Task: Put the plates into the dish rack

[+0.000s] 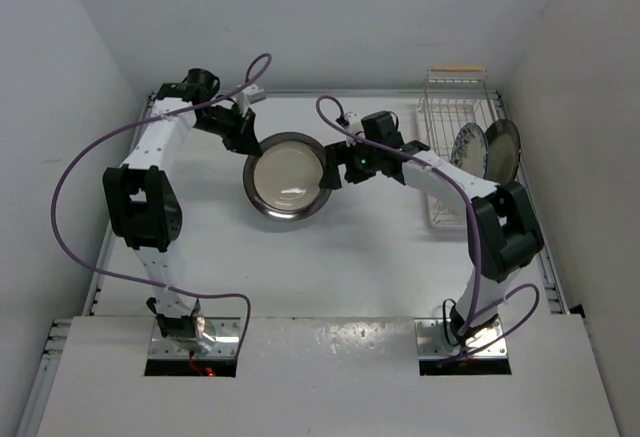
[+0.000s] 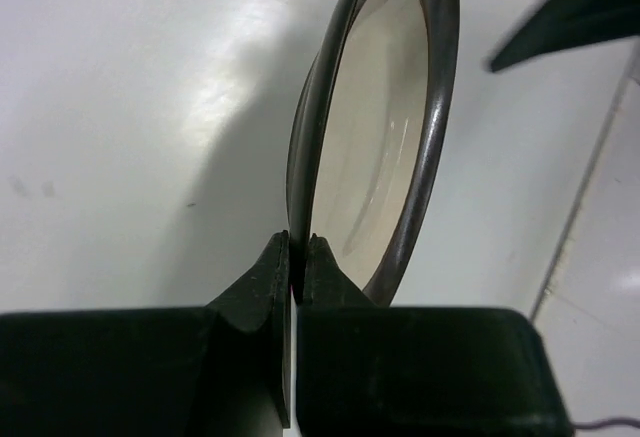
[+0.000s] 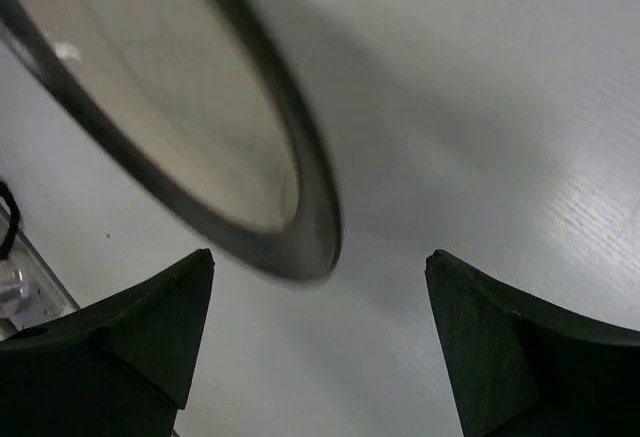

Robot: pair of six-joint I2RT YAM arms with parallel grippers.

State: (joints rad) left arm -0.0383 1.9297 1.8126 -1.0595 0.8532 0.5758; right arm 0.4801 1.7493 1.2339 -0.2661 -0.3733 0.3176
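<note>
A plate with a plain dark shiny rim and cream centre (image 1: 288,175) is tilted up off the table in the middle. My left gripper (image 1: 247,145) is shut on its far-left rim; in the left wrist view the plate (image 2: 385,127) shows edge-on, pinched at the gripper (image 2: 298,247). My right gripper (image 1: 335,169) stands open at the plate's right edge. In the right wrist view the plate's rim (image 3: 300,237) lies just ahead of that gripper (image 3: 320,267), untouched. The white wire dish rack (image 1: 440,107) stands at the back right and holds a floral plate (image 1: 468,145) and a dark-rimmed plate (image 1: 504,147) upright.
The rack has a wooden bar handle (image 1: 457,69) at its far end and sits close to the right wall. Purple cables (image 1: 70,187) loop from both arms. Walls close in the table on the left, back and right.
</note>
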